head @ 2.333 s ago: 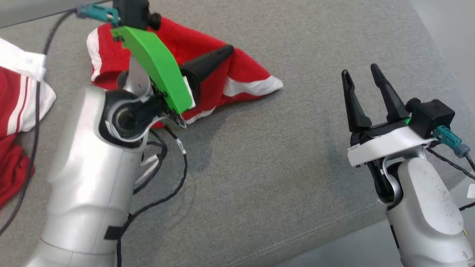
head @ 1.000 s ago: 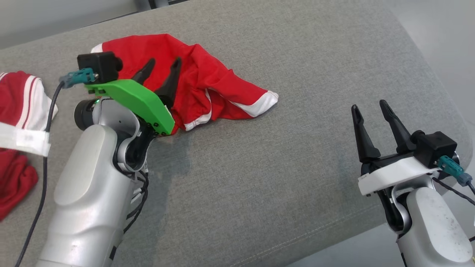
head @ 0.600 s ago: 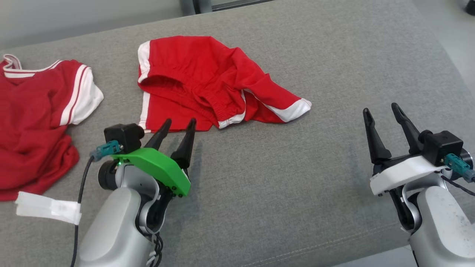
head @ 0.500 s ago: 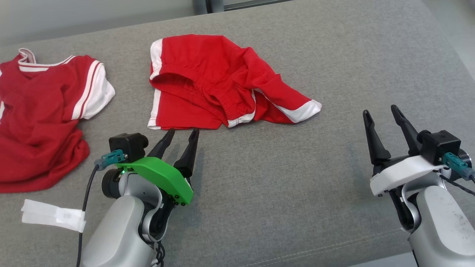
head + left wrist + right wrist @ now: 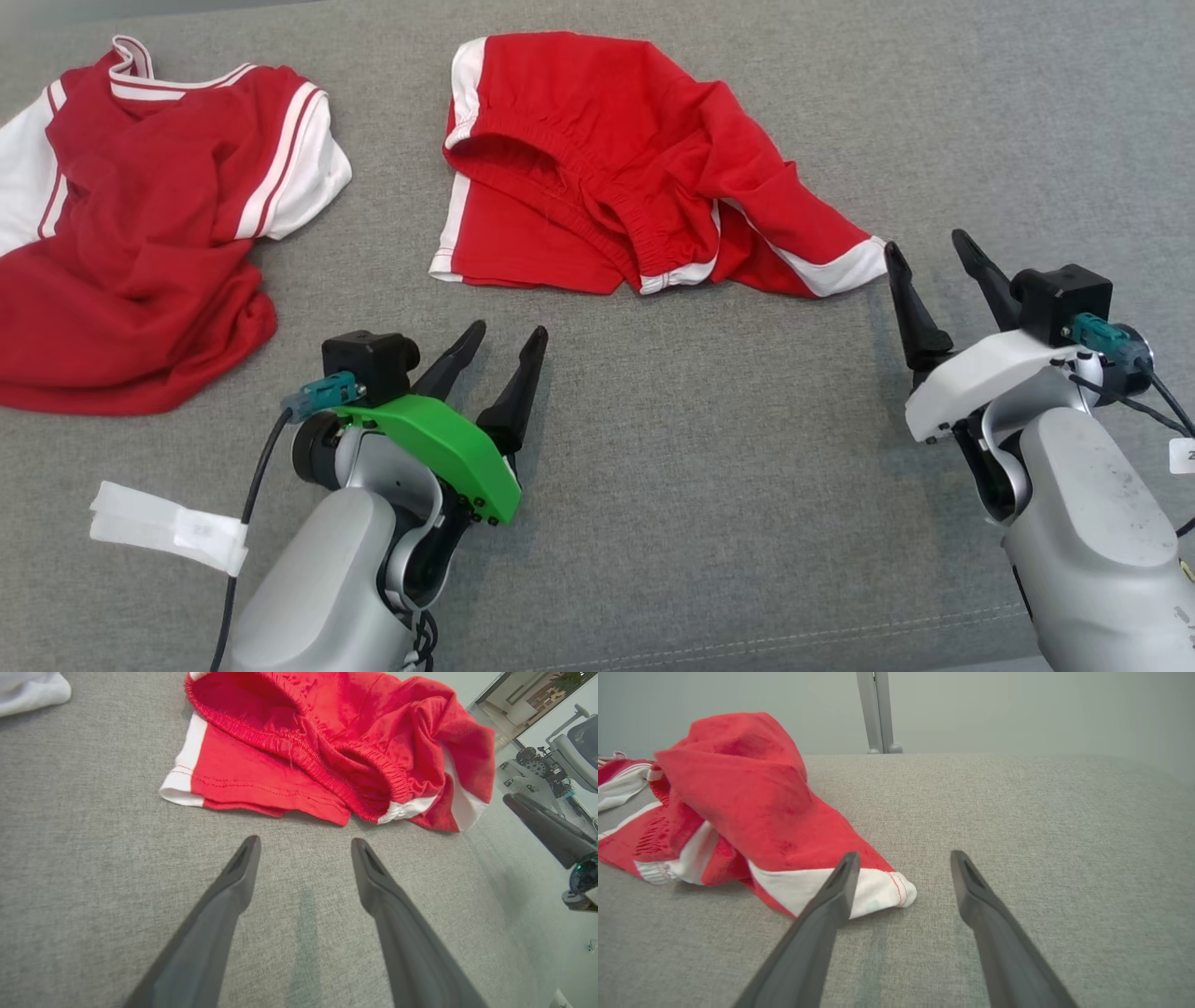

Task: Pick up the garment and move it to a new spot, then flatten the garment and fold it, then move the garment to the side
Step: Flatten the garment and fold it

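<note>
The garment, red shorts [image 5: 635, 159] with white trim, lies crumpled on the grey cushion [image 5: 700, 467], waistband gaping toward me. My left gripper [image 5: 509, 329] stands open a short way in front of the shorts' near hem, touching nothing. In the left wrist view the shorts [image 5: 327, 742] lie just beyond that open gripper [image 5: 304, 841]. My right gripper [image 5: 927, 242] is open beside the white-trimmed leg corner. In the right wrist view its left finger overlaps that corner of the shorts [image 5: 738, 788]; nothing sits between the fingers of the gripper [image 5: 904, 854].
A red shirt [image 5: 149, 215] with white striped sleeves lies bunched at the left. A white tag [image 5: 168, 527] hangs on the left arm's cable. The cushion's stitched front seam [image 5: 747, 639] runs along the bottom. The right arm's finger [image 5: 546, 830] shows in the left wrist view.
My left gripper has drawn back off the shorts toward the front edge and now stands clear of them. The head camera has shifted, bringing more of the shirt into view. The right gripper is nearer the leg corner.
</note>
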Available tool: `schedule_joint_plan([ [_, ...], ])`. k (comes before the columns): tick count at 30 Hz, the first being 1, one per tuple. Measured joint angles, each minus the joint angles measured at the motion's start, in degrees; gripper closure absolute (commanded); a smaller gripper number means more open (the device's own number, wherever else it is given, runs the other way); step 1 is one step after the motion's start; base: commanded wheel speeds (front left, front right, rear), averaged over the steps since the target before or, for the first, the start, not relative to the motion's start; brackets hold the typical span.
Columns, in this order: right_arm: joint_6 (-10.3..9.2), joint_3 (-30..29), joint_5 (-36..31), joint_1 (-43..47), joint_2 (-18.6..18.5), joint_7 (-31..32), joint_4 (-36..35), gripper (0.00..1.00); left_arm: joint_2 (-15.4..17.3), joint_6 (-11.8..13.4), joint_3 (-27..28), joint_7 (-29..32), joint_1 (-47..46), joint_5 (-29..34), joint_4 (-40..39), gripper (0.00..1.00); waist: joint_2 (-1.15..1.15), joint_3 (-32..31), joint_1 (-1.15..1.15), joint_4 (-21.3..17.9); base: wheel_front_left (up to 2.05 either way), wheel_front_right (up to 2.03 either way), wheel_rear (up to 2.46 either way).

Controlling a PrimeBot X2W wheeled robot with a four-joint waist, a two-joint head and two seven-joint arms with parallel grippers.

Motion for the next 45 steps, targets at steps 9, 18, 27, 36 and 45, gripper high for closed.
schedule_joint_plan([
  [9,0.0,0.1,-0.1,-1.1,-0.1,0.0,4.8,0.0,0.0,0.0,-1.1,0.0,-0.7,0.0,-1.0,0.0,0.0,0.6,0.0,0.5,0.0,0.0,0.0],
  [18,0.0,0.2,0.0,-4.3,-0.4,-0.3,8.8,0.0,-0.1,0.0,-2.3,0.6,-1.6,0.0,-3.1,0.0,0.0,1.8,0.0,1.2,0.0,0.0,0.0],
  [27,0.01,0.9,0.0,-6.9,-0.1,-0.7,12.5,0.0,-0.2,0.1,-3.2,1.4,-3.3,0.0,-5.0,0.0,0.0,3.7,0.0,2.2,0.0,0.0,0.0],
  [36,0.01,2.9,0.0,-9.6,0.4,-1.3,14.7,0.06,-0.2,0.3,-4.8,3.6,-3.6,-0.5,-4.1,0.0,0.0,4.5,0.0,2.0,0.0,0.0,0.0],
  [45,0.02,4.5,0.0,-12.3,0.9,-1.9,15.3,0.08,-0.3,0.3,-6.6,5.0,-7.1,-0.5,-4.1,0.0,0.0,6.3,0.0,0.6,0.0,0.0,0.0],
])
